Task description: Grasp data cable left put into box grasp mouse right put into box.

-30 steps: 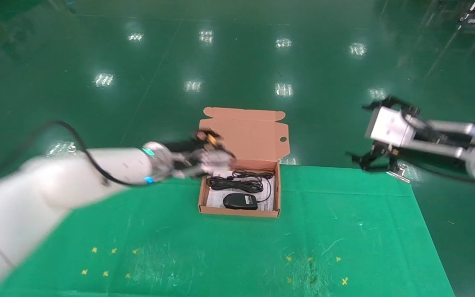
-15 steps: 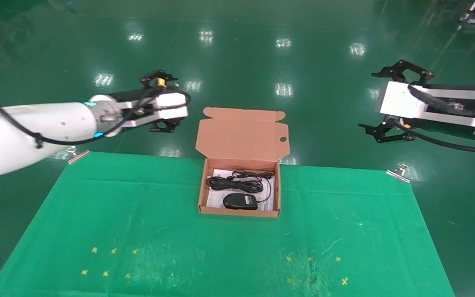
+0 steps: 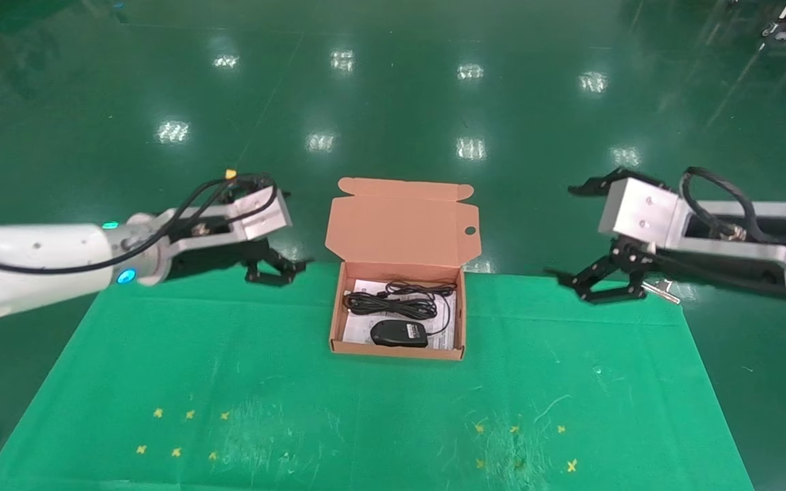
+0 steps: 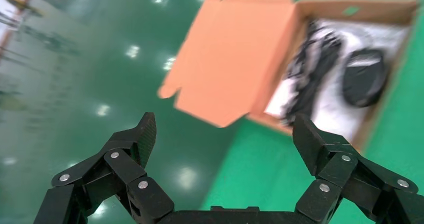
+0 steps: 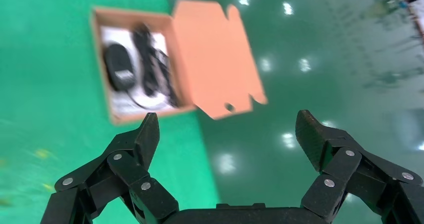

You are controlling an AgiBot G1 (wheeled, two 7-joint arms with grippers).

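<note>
The shallow cardboard box (image 3: 398,320) is sitting on the green cloth-covered desk (image 3: 229,382), lid up, holding the looped cable (image 3: 389,303) and the oval black mouse (image 3: 398,333). The left end effector (image 3: 277,262) and right end effector (image 3: 580,239) are hovering beside it, fingers spread, holding nothing.

A green-covered table (image 3: 570,382) carries the open box (image 3: 397,293) near its far edge.

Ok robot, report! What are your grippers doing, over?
Left gripper open, empty, left of box. Right gripper open, empty, right of it. Data cable and mouse inside box, lid up. Nothing in the way.
</note>
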